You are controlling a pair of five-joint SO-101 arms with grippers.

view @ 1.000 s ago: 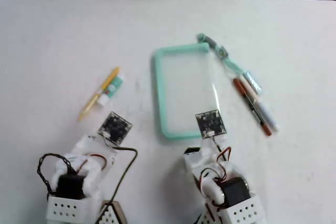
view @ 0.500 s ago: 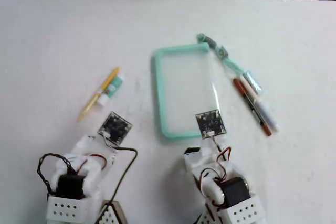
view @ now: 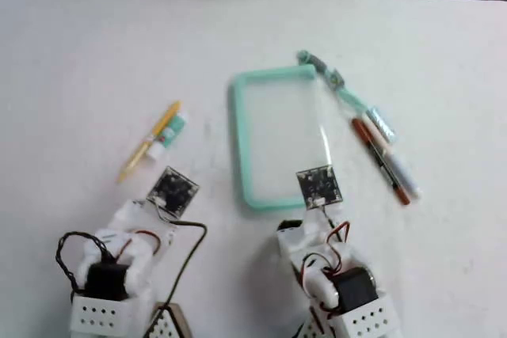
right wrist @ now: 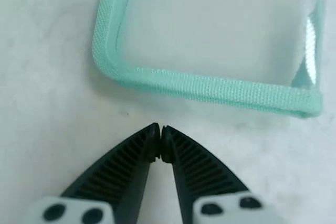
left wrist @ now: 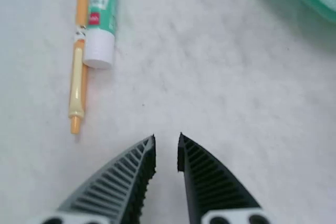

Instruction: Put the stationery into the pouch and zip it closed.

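Observation:
The clear pouch point(view: 279, 134) with a mint green rim lies flat in the middle of the table, its zip pull and strap point(view: 326, 74) at the far right corner. A yellow pen point(view: 149, 142) and a green glue stick point(view: 171, 133) lie side by side to its left. To its right lie a brown pen point(view: 381, 162) and a pale marker point(view: 390, 150). My left gripper point(left wrist: 166, 139) hovers over bare table just short of the yellow pen point(left wrist: 79, 66) and glue stick point(left wrist: 101, 17), open by a narrow gap and holding nothing. My right gripper point(right wrist: 160, 129) is shut and empty, just before the pouch's near rim point(right wrist: 210, 88).
The white table point(view: 79, 61) stretches wide on all sides of the items. Both arm bases stand at the near edge, with a black cable point(view: 186, 255) looping beside the left one. Dark and red objects sit beyond the far edge.
The left arm's wrist has edged slightly forward toward the yellow pen. The right arm's wrist has shifted slightly to the right, and all the stationery is as before.

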